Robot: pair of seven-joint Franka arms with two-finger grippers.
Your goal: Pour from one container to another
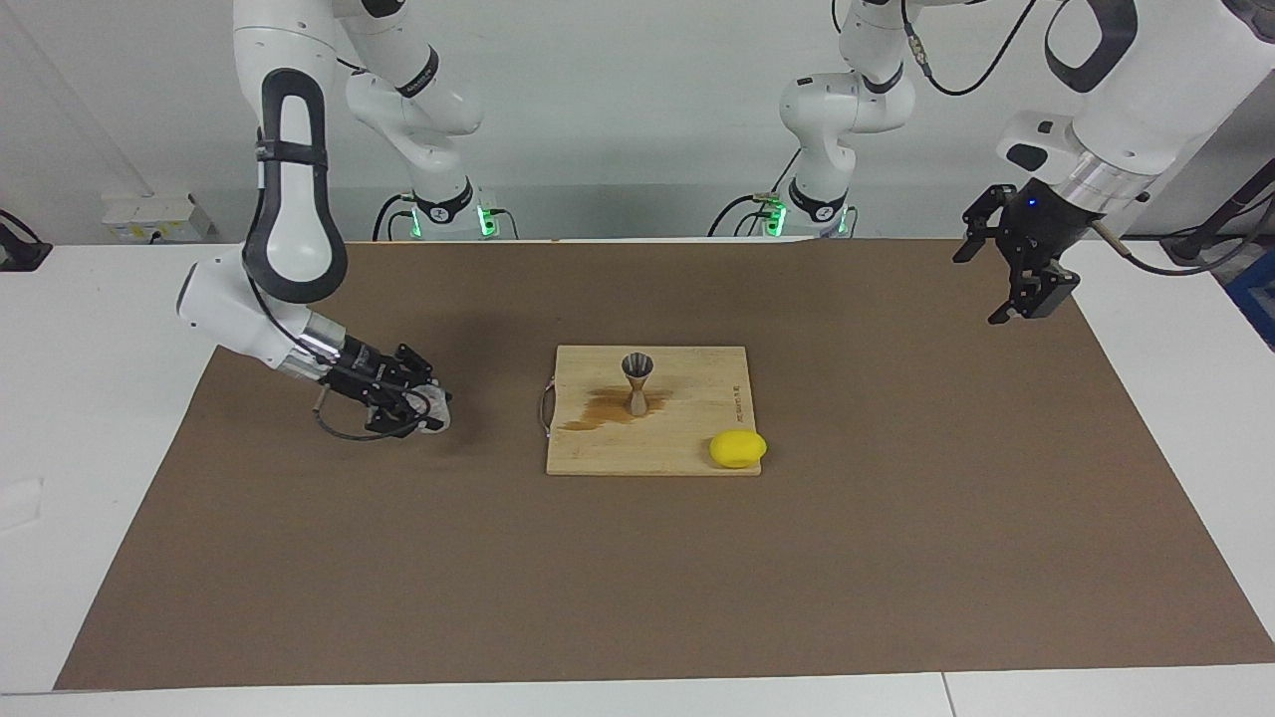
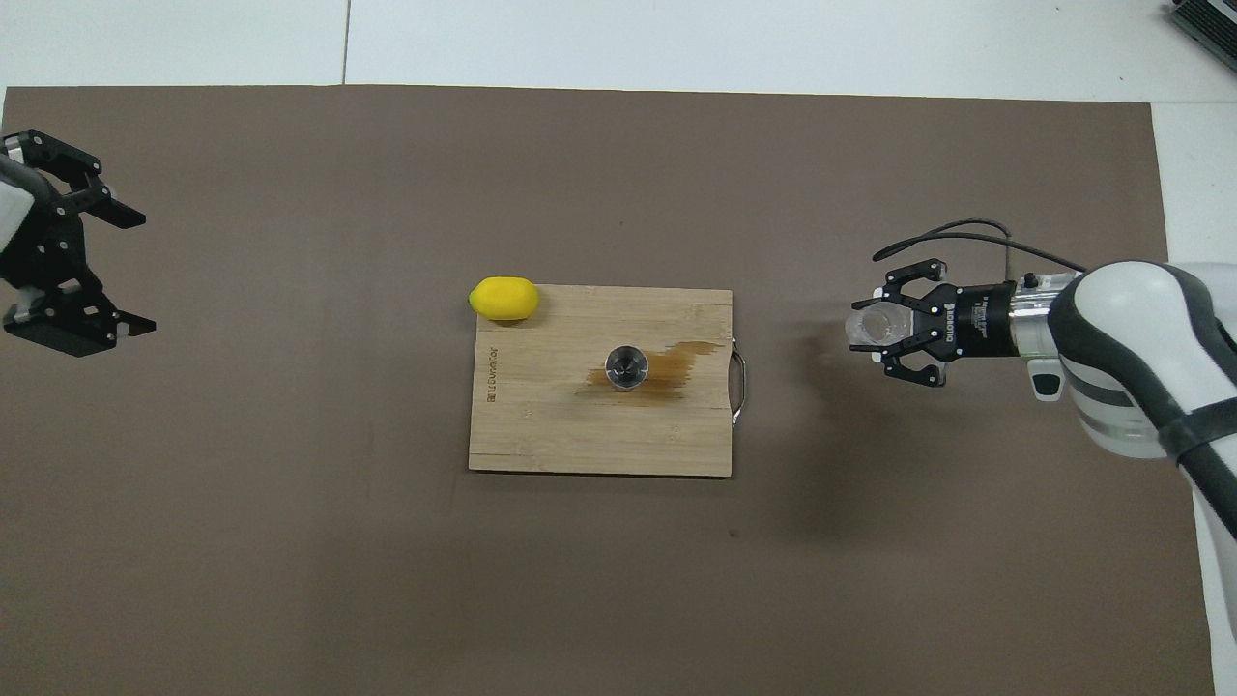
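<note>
The right pincer (image 2: pixel 884 329) is clamped on the clear glass cup (image 2: pixel 873 326), low over the brown mat (image 1: pixel 896 558) toward the right arm's end of the bench (image 1: pixel 100 518), its fingers sloping down at about 45 degrees; white lettering on its body is too small to read. Beside it lies the wooden board (image 2: pixel 580 425), carrying the upright metal jigger (image 1: pixel 637 382) on a brown wet stain (image 2: pixel 676 362), with a lemon (image 2: pixel 503 298) at one corner. The board's printed mark is unreadable. The left pincer (image 1: pixel 1016 274) waits raised over the mat's other end, fingers apart.
</note>
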